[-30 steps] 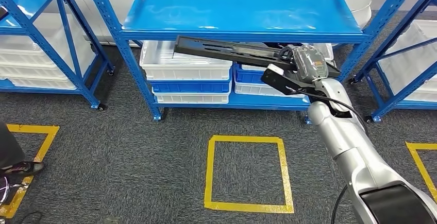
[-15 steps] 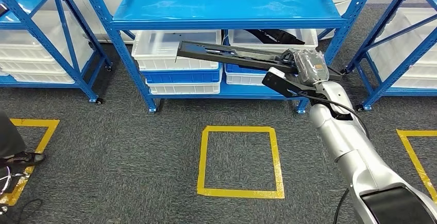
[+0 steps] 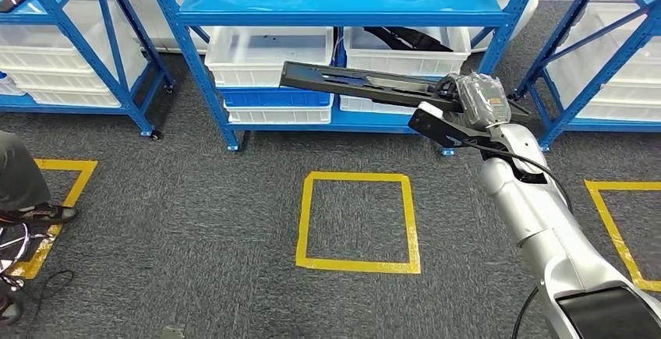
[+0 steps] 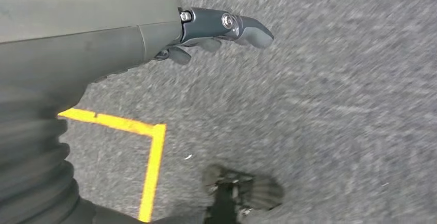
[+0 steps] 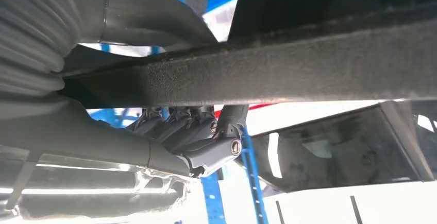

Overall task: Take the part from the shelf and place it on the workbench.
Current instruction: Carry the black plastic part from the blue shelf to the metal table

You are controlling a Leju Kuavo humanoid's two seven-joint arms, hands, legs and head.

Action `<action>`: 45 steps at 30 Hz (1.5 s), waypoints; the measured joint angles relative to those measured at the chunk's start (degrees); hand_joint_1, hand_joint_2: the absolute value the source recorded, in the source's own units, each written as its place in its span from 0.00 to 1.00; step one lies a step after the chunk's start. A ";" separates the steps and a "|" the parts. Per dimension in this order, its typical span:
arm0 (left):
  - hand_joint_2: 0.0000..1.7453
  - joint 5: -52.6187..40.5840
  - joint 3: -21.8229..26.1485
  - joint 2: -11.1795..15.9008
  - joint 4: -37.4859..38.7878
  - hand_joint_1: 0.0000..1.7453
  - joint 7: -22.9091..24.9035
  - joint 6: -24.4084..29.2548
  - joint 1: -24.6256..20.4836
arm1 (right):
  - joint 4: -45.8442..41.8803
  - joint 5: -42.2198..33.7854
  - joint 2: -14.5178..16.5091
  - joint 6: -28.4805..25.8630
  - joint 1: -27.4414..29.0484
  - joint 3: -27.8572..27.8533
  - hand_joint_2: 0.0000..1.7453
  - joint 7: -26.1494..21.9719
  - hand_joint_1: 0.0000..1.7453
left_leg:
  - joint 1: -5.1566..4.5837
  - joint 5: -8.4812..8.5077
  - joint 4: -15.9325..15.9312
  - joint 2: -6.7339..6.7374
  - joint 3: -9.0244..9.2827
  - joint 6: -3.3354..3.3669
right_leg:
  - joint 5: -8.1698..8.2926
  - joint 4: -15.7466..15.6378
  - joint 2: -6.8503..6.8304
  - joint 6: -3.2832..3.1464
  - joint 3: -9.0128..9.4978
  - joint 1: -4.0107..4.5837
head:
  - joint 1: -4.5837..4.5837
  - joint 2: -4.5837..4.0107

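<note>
Since the earlier frame the whole head view has shifted, so the camera has moved; the shelf (image 3: 343, 18) now sits higher in the picture, and the part remains in the same grasp. The right robot hand (image 3: 475, 99) is clamped on the part (image 3: 366, 82), a long flat black piece held roughly level in the air in front of the shelf's lower front edge, off the shelf and above the grey carpet. From the right wrist, fingers (image 5: 206, 131) wrap under the part (image 5: 309, 69). The left robot hand (image 4: 216, 31) hangs over the carpet, fingers loosely extended and holding nothing. A yellow taped square (image 3: 357, 220) marks the floor.
</note>
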 joint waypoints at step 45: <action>1.00 -0.18 0.70 0.00 0.06 0.00 0.65 1.12 0.44 | 0.26 1.19 1.00 0.07 -1.00 0.15 1.00 0.61 1.00 | -0.53 -12.81 19.95 -1.01 -4.12 -2.13 | -0.74 -12.67 0.30 -6.06 3.79 1.35 | -0.99 0.00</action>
